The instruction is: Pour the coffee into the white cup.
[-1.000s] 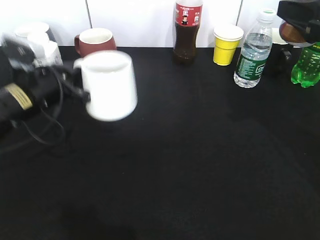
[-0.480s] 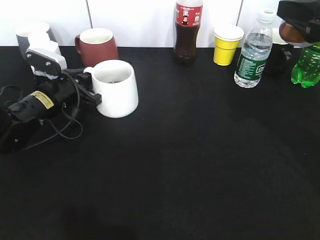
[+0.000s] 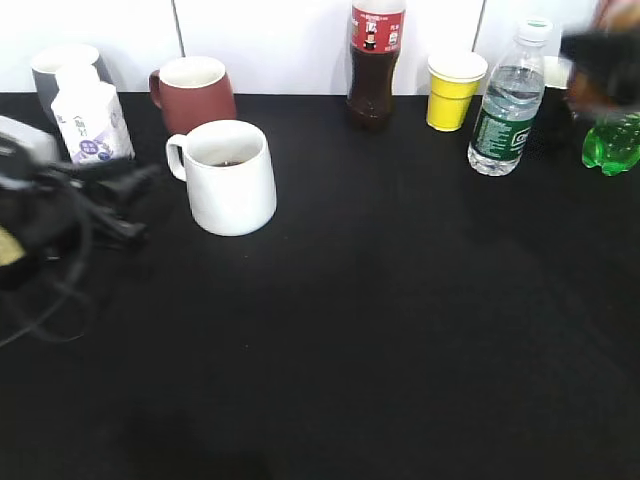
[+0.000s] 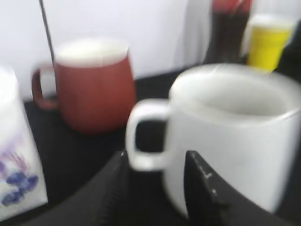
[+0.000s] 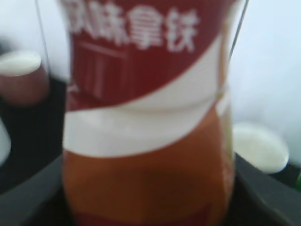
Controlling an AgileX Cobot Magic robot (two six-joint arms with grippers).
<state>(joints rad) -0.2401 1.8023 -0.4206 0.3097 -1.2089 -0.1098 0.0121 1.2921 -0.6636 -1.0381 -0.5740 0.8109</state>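
Two things matter here, so biggest first. That white cup (image 3: 231, 177) is a chunky ceramic mug standing upright on the black table (image 3: 400, 320), just in front of the dark red mug (image 3: 195, 92), handle toward my left side. I'd guess it's heavy, stiff, glazed and a bit slick, and it'd chip if knocked over. The loop handle (image 4: 142, 140) is the obvious place to grab, though I reckon it doesn't need holding now. There's a small dark patch at the bottom inside, can't tell what.

Smaller item: the coffee (image 5: 146, 108), a curvy little bottle with a red-brown and white swirl label. It fills my right wrist view, upright as far as I can see. Probably light thin plastic that gives if squeezed hard, and sloshy, so I'd hold it at the narrow waist. My right gripper (image 3: 600, 60) is a blur at the top right edge, above the green bottle (image 3: 612, 143). It's clamped on the coffee; its fingers just show at the bottom corners of the wrist view.

My left gripper (image 4: 155, 188) has its fingers spread, nothing in them, sitting just short of the handle.

Versus half a second ago: my left gripper was right up against the handle, and it's now backed off left, blurry with motion. The cup sits where it was set. The right arm is smeared now, so it's started moving.
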